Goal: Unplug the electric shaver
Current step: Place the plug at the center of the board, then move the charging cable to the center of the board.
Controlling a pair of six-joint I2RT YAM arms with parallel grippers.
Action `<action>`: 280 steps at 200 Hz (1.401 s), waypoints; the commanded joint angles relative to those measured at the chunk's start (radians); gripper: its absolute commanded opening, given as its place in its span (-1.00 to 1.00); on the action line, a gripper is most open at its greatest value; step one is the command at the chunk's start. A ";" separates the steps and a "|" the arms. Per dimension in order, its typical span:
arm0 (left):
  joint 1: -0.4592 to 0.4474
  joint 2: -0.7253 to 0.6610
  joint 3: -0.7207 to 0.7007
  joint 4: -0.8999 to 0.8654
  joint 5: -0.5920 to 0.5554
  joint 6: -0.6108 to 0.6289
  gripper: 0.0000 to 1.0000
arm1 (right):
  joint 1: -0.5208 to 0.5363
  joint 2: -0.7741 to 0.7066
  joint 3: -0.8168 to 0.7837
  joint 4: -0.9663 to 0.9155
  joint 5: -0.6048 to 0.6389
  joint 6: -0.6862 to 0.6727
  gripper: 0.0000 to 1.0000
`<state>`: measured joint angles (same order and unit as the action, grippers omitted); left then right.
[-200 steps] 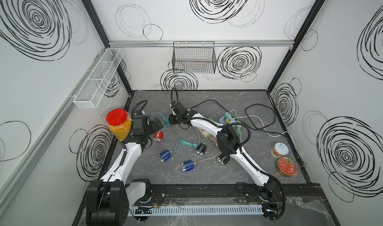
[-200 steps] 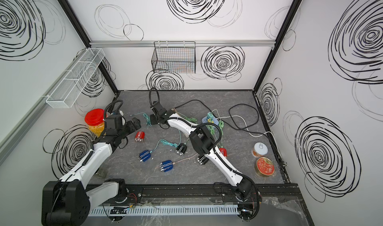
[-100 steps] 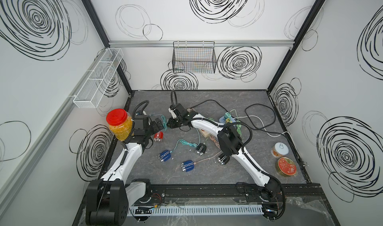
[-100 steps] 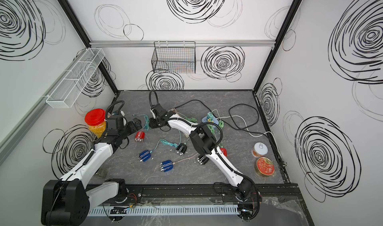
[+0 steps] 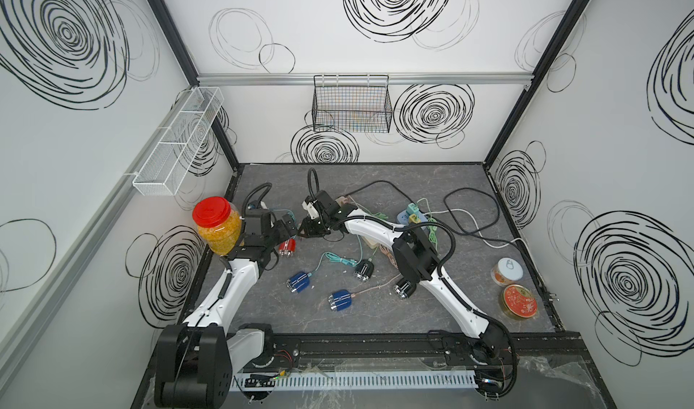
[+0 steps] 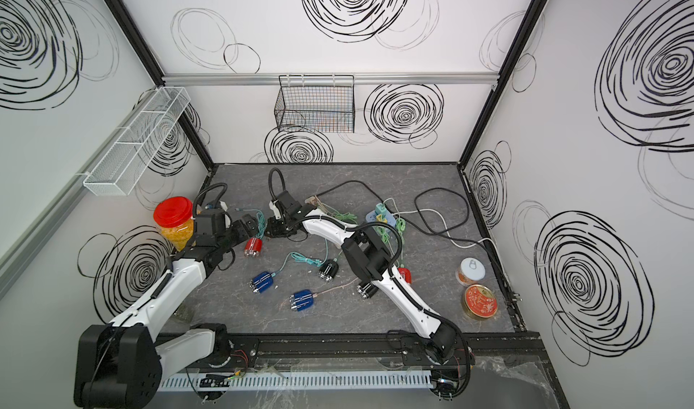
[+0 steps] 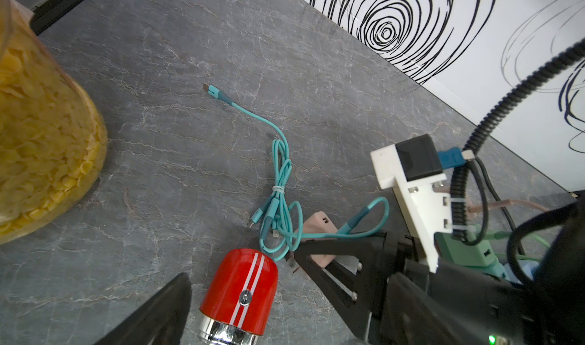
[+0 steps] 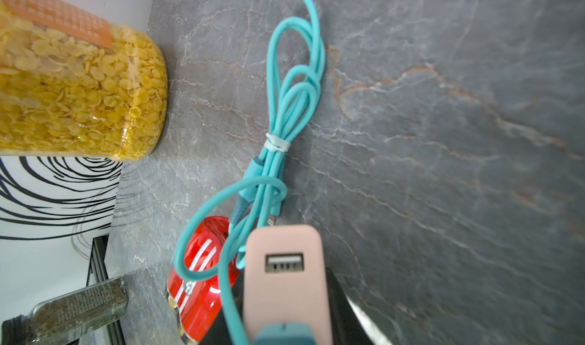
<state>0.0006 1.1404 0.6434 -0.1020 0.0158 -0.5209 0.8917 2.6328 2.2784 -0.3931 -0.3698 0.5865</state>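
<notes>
The red electric shaver (image 5: 288, 246) (image 7: 240, 292) (image 8: 198, 283) lies on the grey table at the left. My left gripper (image 5: 281, 238) is held open well above the table, not around it. Just right of the shaver, my right gripper (image 5: 306, 230) is shut on a pink USB charger (image 7: 318, 221) (image 8: 285, 283). A bundled teal cable (image 7: 278, 169) (image 8: 294, 106) is plugged into that charger. One free plug (image 7: 211, 89) lies on the table. Another teal connector (image 8: 237, 210) ends at the shaver's domed end; I cannot tell whether it sits in the shaver.
A red-lidded jar of yellow flakes (image 5: 216, 223) stands close behind my left arm. Two blue shavers (image 5: 299, 282) and two black ones (image 5: 363, 270) lie mid-table with their cables. A power strip (image 5: 411, 215) sits at the back right, two tins (image 5: 520, 301) at the right edge.
My right gripper has come forward and left with the pink charger, closer to the left gripper and the red shaver. The shaver and left arm have hardly moved.
</notes>
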 commanded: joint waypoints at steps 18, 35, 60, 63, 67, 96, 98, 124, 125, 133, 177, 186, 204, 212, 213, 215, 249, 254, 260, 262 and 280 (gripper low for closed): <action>-0.020 0.013 -0.007 0.047 -0.022 -0.015 0.98 | -0.031 -0.051 -0.019 -0.074 0.009 0.011 0.01; -0.025 0.016 -0.005 0.047 -0.028 -0.016 0.98 | -0.034 -0.059 -0.021 -0.078 0.006 0.000 0.12; -0.030 0.022 -0.004 0.048 -0.033 -0.014 0.98 | -0.039 -0.070 -0.020 -0.094 0.015 -0.017 0.17; -0.030 0.024 -0.004 0.047 -0.033 -0.014 0.99 | -0.039 -0.072 -0.020 -0.098 0.018 -0.020 0.17; -0.031 0.025 -0.002 0.047 -0.035 -0.014 0.98 | -0.039 -0.077 -0.021 -0.105 0.025 -0.024 0.17; -0.033 0.031 0.007 0.045 -0.039 -0.013 0.98 | -0.042 -0.115 -0.022 -0.179 0.087 -0.068 0.22; -0.033 0.031 0.008 0.044 -0.041 -0.014 0.98 | -0.042 -0.119 -0.023 -0.185 0.090 -0.072 0.22; -0.048 0.043 0.027 0.037 -0.061 -0.009 0.98 | -0.046 -0.169 -0.025 -0.255 0.100 -0.109 0.15; -0.050 0.044 0.028 0.038 -0.061 -0.009 0.98 | -0.046 -0.171 -0.026 -0.256 0.101 -0.111 0.14; -0.059 0.051 0.037 0.033 -0.073 -0.007 0.98 | -0.043 -0.203 -0.056 -0.251 0.112 -0.125 0.09; -0.119 0.105 0.102 0.030 -0.112 -0.014 1.00 | -0.033 -0.540 -0.428 -0.025 0.203 -0.162 -0.05; -0.133 0.123 0.123 0.031 -0.118 -0.013 0.97 | -0.034 -0.597 -0.490 -0.009 0.237 -0.171 -0.10; -0.159 0.162 0.166 0.028 -0.123 -0.012 0.85 | -0.038 -0.715 -0.628 0.043 0.297 -0.181 -0.18; -0.172 0.177 0.184 0.025 -0.127 -0.009 0.80 | -0.040 -0.761 -0.679 0.068 0.312 -0.186 -0.20; -0.174 0.179 0.186 0.024 -0.128 -0.009 0.79 | -0.041 -0.767 -0.686 0.071 0.314 -0.187 -0.20; -0.178 0.182 0.191 0.023 -0.130 -0.007 0.79 | -0.042 -0.780 -0.702 0.076 0.317 -0.189 -0.20; -0.254 0.226 0.245 -0.009 -0.166 0.020 0.75 | -0.043 -0.948 -0.881 0.135 0.357 -0.232 -0.19; -0.267 0.226 0.246 -0.016 -0.173 0.023 0.74 | -0.042 -0.966 -0.899 0.135 0.354 -0.233 -0.17; -0.281 0.223 0.244 -0.025 -0.183 0.024 0.71 | -0.041 -0.987 -0.921 0.135 0.346 -0.233 -0.15; -0.286 0.220 0.243 -0.028 -0.187 0.023 0.70 | -0.040 -0.992 -0.928 0.135 0.341 -0.233 -0.14; -0.332 0.174 0.201 -0.044 -0.237 0.009 0.51 | -0.039 -1.049 -1.014 0.167 0.285 -0.225 -0.13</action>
<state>-0.2821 1.3579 0.8627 -0.1192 -0.1413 -0.5106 0.8524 1.6493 1.3464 -0.2855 -0.0521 0.3756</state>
